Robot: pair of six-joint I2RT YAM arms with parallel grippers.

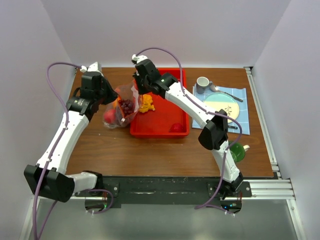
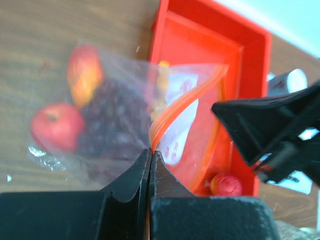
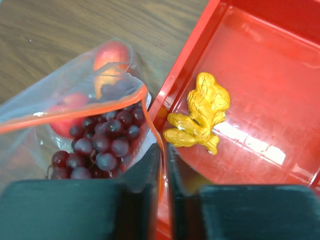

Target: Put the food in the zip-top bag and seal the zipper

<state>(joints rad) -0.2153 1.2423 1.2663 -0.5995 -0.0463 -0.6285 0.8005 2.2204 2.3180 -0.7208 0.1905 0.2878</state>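
The left gripper (image 2: 150, 156) is clamped on the thin orange-red zipper strip (image 2: 185, 102) of the clear crinkly plastic zip-top bag (image 1: 120, 107). The right gripper (image 3: 162, 150) pinches that strip too. The bag holds dark purple grapes (image 3: 100, 145) and round red fruits (image 2: 56, 125) and sits on the wooden surface (image 1: 150, 155) at the edge of the red rectangular plastic tray (image 3: 280, 60). A lumpy yellow-orange cluster (image 3: 202, 117) lies in the tray.

No text can be read anywhere. The zip-top bag (image 2: 120, 100) carries a white label patch (image 2: 186, 125) with red print, at about three o'clock from the grape bunch (image 2: 112, 120) in the left wrist view, but the marks are too blurred to make out.
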